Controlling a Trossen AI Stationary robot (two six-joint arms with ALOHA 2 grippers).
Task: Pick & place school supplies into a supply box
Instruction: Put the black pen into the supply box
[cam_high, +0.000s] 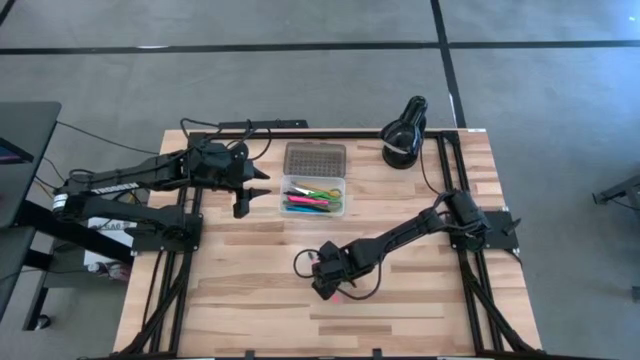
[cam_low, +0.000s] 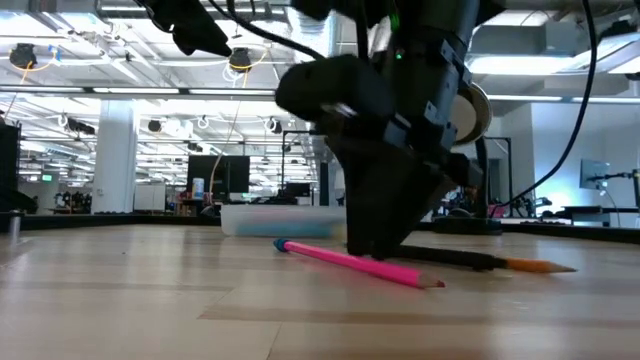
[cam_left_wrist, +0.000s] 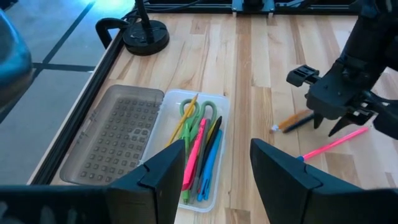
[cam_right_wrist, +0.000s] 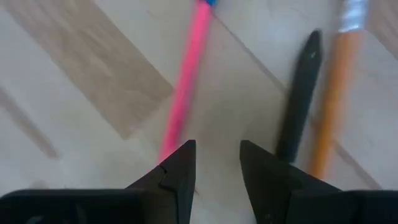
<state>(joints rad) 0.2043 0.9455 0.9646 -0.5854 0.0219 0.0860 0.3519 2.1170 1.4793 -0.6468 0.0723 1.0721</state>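
Pale wooden plank table (cam_high: 250, 300) with black rails along both sides, standing on a grey floor crossed by dark lines. Beyond the table, in the low view, a big open hall with rows of ceiling lights, white columns and far-off desks and screens. Near the table's back edge, a black round lamp (cam_high: 404, 135), and beside it the supply box (cam_high: 313, 194): clear tray holding green-handled scissors (cam_left_wrist: 200, 112) and several pens in pink, blue, yellow and black, with the grey dotted lid (cam_high: 314, 158) lying open just behind. Left gripper (cam_high: 257, 192) hanging just left of the tray, fingers spread, nothing between them. Right gripper (cam_high: 330, 287) down near the table's middle front, fingers parted and empty, tips close above the wood. Directly below it, 3 loose supplies on the bare planks: a pink pencil (cam_right_wrist: 184, 74) with a blue end, and, off to one side, a black pen (cam_right_wrist: 300, 93) lying right alongside an orange pencil (cam_right_wrist: 336, 93).
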